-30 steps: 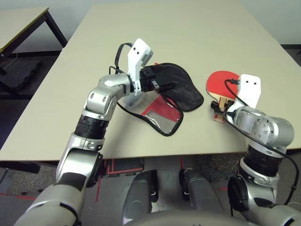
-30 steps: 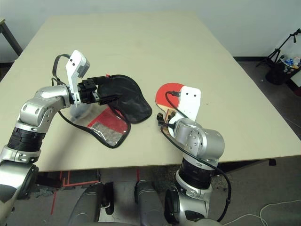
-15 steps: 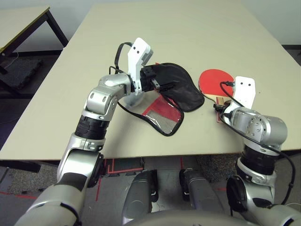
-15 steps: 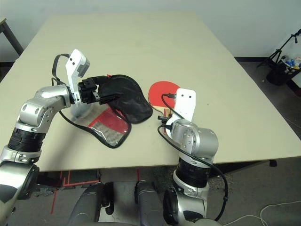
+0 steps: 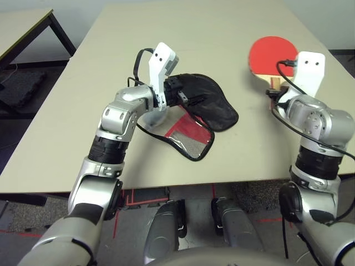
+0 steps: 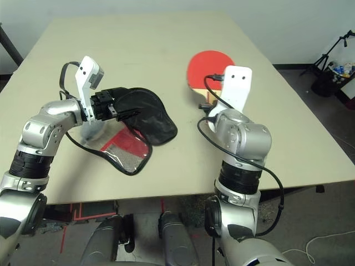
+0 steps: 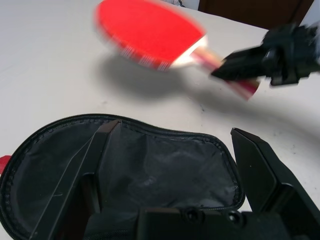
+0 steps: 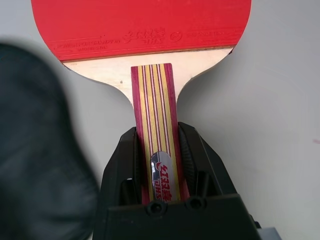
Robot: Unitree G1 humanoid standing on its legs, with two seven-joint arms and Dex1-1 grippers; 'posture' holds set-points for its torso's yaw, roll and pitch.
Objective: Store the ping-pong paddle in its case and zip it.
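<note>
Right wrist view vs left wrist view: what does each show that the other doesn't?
Right wrist alone: the logo sticker and clear stripes on the handle of the ping-pong paddle, clamped between the right gripper fingers. Left wrist alone: the zipper edge of the open case with its black lining, framed by the wide-open left gripper. Both: the paddle's red face, held above the table.

Ping-pong paddle [image 8: 145, 30]: red rubber face, pale wood below rubber, handle striped red, yellow, dark between black fingers [image 8: 125, 170] of right pincer [image 8: 159, 165].
Case [image 5: 208, 105]: black lining, black zipper edging, just ahead of left pincer [image 7: 175, 170]; red flap with silver-grey mesh below it.
Bench [image 5: 166, 44]: plain beige.
Pincer camera mounts: white.
</note>
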